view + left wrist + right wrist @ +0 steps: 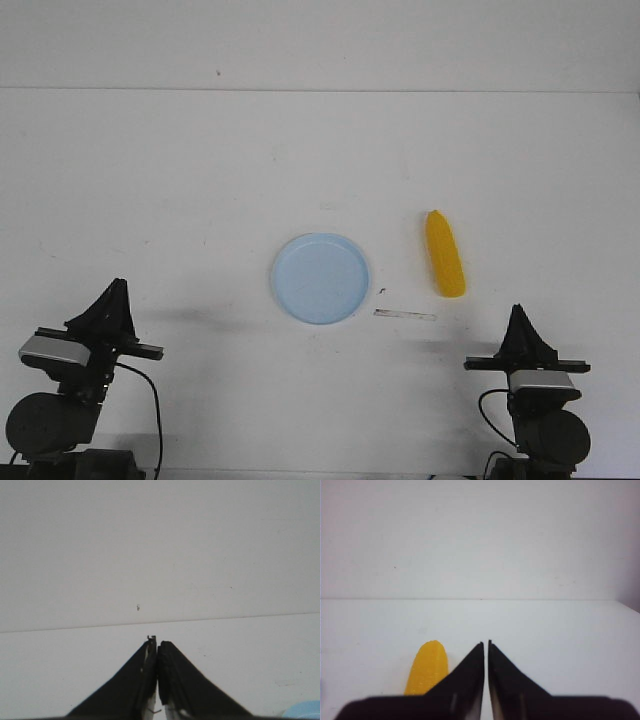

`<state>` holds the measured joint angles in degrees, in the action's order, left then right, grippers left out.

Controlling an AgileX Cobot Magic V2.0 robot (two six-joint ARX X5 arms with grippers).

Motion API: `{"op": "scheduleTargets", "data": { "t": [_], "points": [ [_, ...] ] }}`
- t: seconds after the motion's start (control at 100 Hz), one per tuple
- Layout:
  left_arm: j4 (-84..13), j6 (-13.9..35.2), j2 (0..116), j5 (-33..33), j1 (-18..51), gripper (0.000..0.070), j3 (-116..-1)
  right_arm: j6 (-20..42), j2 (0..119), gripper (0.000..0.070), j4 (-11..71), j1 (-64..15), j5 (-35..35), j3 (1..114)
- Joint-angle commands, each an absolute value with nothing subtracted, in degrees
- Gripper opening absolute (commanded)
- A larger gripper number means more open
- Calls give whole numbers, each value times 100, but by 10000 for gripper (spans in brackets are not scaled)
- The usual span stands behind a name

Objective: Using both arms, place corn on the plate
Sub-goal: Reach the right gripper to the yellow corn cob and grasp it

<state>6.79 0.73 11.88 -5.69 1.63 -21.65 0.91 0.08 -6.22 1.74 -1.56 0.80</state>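
Observation:
The yellow corn (445,254) lies on the white table, right of the pale blue plate (320,278), tapered end pointing away from me. It also shows in the right wrist view (426,667), beside the jaws. My right gripper (519,312) is shut and empty, near the table's front, well short of the corn. My left gripper (118,287) is shut and empty at the front left, far from the plate. A sliver of the plate's rim shows in the left wrist view (304,709).
A thin pale strip (404,315) and a small dark speck (383,291) lie on the table between plate and corn. The table's far edge meets a white wall (320,45).

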Motion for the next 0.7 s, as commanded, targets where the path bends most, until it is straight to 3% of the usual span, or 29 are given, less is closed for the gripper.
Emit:
{"op": "scheduleTargets", "data": {
  "t": [0.0,0.36,0.42,0.49,0.69],
  "points": [
    [742,-1,1179,-552,156,1,-2220,165,8,11,-681,185,-152,73],
    [735,-1,1179,-552,156,1,-2220,183,8,10,-1229,185,-86,73],
    [735,-1,1179,-552,156,1,-2220,574,16,9,-1411,185,51,104],
    [735,-1,1179,-552,156,1,-2220,882,62,7,-1297,185,134,301],
    [735,-1,1179,-552,156,1,-2220,840,884,7,-701,143,134,1291]
  ]
}}
